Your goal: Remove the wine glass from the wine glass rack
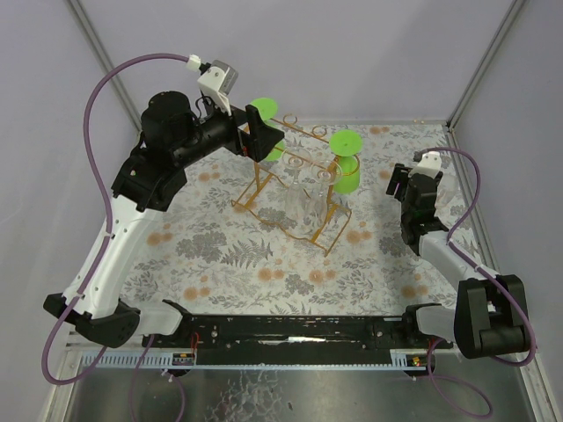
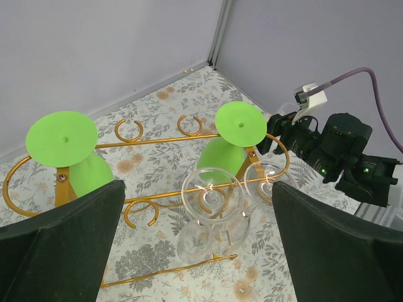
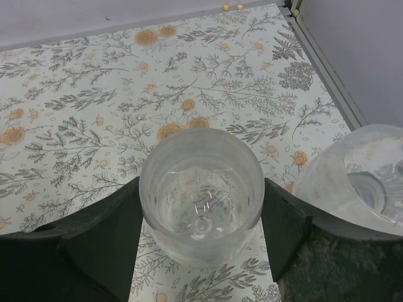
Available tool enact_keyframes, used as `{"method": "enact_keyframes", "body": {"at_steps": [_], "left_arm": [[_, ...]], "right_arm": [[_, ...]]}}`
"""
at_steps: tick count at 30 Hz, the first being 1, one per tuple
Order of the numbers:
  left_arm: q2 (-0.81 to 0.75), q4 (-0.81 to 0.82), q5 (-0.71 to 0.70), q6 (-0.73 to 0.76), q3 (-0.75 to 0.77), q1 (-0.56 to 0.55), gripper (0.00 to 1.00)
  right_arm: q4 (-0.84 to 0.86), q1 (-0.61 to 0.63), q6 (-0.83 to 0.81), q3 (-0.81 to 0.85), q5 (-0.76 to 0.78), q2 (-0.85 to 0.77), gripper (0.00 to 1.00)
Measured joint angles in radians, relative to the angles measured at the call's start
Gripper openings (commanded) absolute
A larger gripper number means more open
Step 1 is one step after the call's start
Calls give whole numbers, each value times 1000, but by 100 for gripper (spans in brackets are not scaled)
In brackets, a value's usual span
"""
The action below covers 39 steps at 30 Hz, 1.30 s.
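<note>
The wine glass rack (image 1: 264,189) (image 2: 157,141), a golden wire frame, stands mid-table. Two clear glasses (image 2: 211,189) (image 2: 267,176) and two green ones (image 2: 62,138) (image 2: 239,123) hang from it upside down. My left gripper (image 1: 264,141) (image 2: 198,189) hovers open over the rack's left side, touching nothing. My right gripper (image 1: 406,189) (image 3: 201,201), well right of the rack, is shut on the bowl of an upright clear wine glass (image 3: 201,195), one finger pressed on each side.
Another clear glass (image 3: 359,182) stands just right of the held one. A floral cloth (image 1: 229,255) covers the table. Grey walls enclose the back and both sides, with a corner post (image 2: 220,31) at each back corner.
</note>
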Motion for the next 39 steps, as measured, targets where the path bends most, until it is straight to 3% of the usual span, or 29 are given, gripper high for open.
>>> {"method": "enact_keyframes", "body": {"at_steps": [6, 13, 22, 33, 39], "left_arm": [[-3, 0, 2, 0, -1, 0, 100], [-19, 0, 2, 0, -10, 0, 100], [-34, 0, 2, -2, -32, 0, 100], [-40, 1, 12, -21, -41, 1, 100], [-48, -29, 13, -122, -41, 3, 99]], "right_arm": [[-25, 0, 2, -6, 5, 0, 44], [-39, 0, 7, -6, 17, 0, 72], [-84, 0, 5, 2, 14, -53, 86], [-145, 0, -13, 88, 8, -143, 92], [-303, 0, -25, 322, 5, -183, 93]]}}
